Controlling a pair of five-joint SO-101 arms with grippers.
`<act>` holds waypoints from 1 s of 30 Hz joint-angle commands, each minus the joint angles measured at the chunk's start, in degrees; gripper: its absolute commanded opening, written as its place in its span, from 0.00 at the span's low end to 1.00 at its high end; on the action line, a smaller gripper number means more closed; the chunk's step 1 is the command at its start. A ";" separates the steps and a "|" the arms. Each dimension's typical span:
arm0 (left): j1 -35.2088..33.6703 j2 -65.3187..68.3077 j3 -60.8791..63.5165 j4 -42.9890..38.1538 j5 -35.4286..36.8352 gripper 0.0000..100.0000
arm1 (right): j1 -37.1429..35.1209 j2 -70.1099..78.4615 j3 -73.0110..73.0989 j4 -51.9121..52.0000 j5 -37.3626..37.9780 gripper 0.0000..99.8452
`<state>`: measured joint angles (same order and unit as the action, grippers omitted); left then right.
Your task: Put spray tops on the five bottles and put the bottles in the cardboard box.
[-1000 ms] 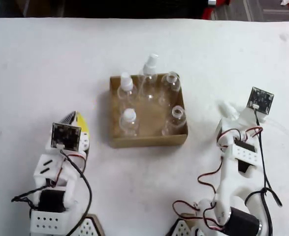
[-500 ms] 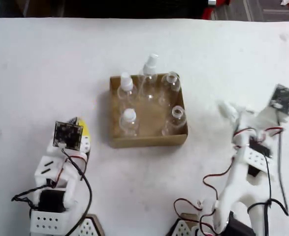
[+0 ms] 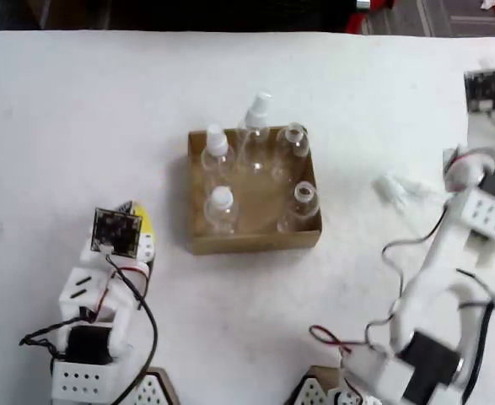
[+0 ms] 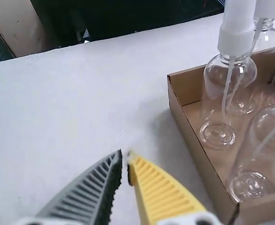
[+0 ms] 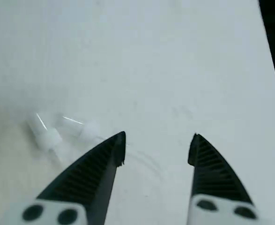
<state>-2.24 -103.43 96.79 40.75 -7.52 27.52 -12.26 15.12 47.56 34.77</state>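
Shows the left gripper [image 4: 125, 157] nearest, low over the white desk [image 3: 87, 110] at the near left. Has its jaws closed tip to tip, gripping nothing, near the cardboard box [image 3: 255, 242] but apart from its left wall.

Finds all five bottles upright inside that box. Places two in the near row: the near-left bottle [image 3: 222, 207] with a spray top on, the near-right bottle [image 3: 302, 198] with a bare neck.

Shows two loose spray tops [image 3: 396, 187] lying on the desk right of the box, close together and apart from the cardboard.

Lines up three in the far row: the far-left bottle [image 3: 217, 148] and far-middle bottle [image 3: 255, 126] capped, the far-right bottle [image 3: 293, 142] uncapped.

Ends at the far right with the right gripper [image 5: 158, 140], jaws spread wide over bare desk, holding nothing, the loose tops near one jaw.
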 commanded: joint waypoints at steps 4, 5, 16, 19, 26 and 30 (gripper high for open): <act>3.91 -0.92 -2.90 0.79 -0.44 0.02 | -1.10 19.65 -29.54 30.90 28.48 0.20; 4.00 -0.92 -2.99 1.14 -0.44 0.02 | -1.10 21.76 -30.07 32.13 32.53 0.20; 4.00 -0.92 -2.90 0.70 -0.35 0.02 | -3.03 29.58 -30.15 32.84 51.43 0.20; 4.00 -0.92 -2.02 0.00 -0.70 0.02 | -4.79 30.90 -30.59 32.75 52.75 0.20; 4.00 -0.92 -1.58 -1.32 -0.70 0.02 | -6.81 35.91 -30.51 26.68 52.57 0.20; 4.00 -0.92 -1.58 -1.49 -0.70 0.02 | -6.37 38.46 -30.59 23.34 52.75 0.20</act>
<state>1.27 -103.43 96.79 40.84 -7.52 21.27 25.63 -12.84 74.29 86.81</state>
